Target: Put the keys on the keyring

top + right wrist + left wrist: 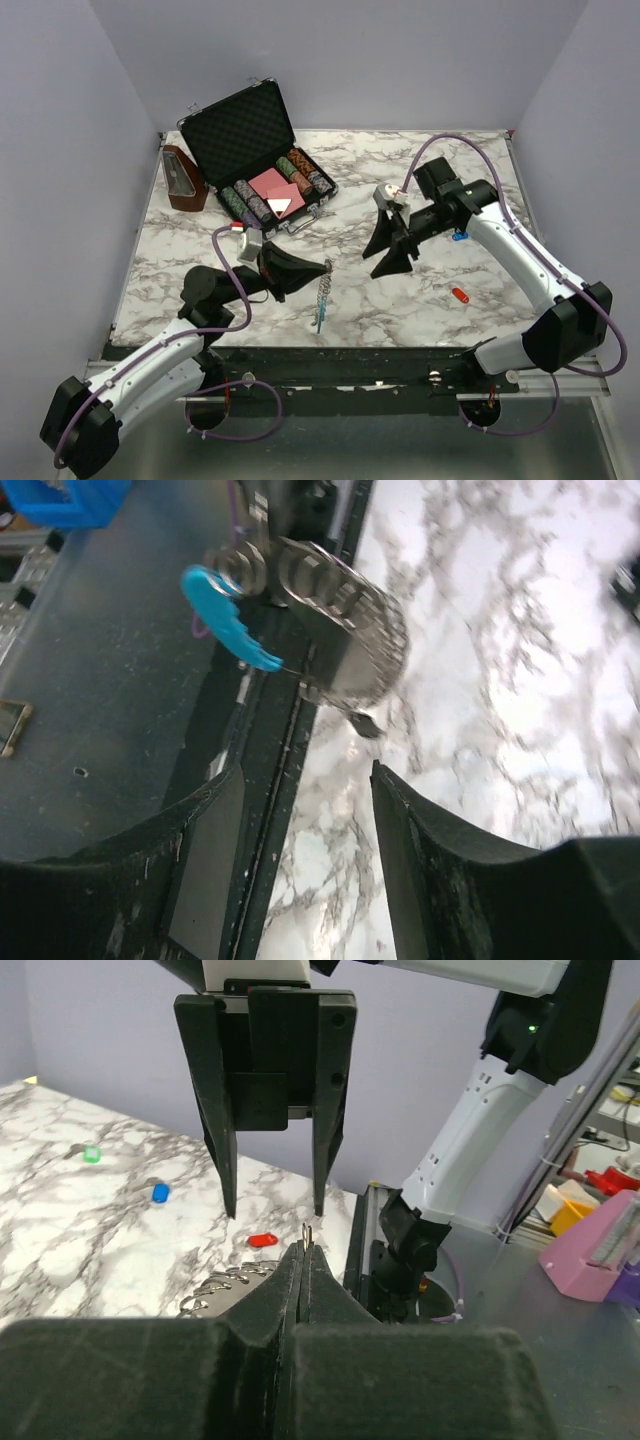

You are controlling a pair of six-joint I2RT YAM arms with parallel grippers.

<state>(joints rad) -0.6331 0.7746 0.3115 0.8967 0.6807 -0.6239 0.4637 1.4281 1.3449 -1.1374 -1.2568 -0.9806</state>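
Observation:
My left gripper (322, 268) is shut on one end of the keyring (321, 298), a silver coiled cord that hangs from the jaws well above the table near the front edge. In the left wrist view the shut jaws pinch a thin metal tip (306, 1231), with the coil (222, 1285) to the left. My right gripper (371, 266) is open and empty, just right of the keyring. In the right wrist view the coil (345, 615) and its blue section (222, 618) lie beyond the open fingers (410, 820). The red key (459, 295) and the blue key (459, 236) lie on the table.
An open black case (235, 135) with poker chips and cards stands at the back left, with a brown wedge-shaped object (183, 178) beside it. A small green key (92, 1154) lies farther back on the marble table (350, 310). The table's front edge is close to the keyring.

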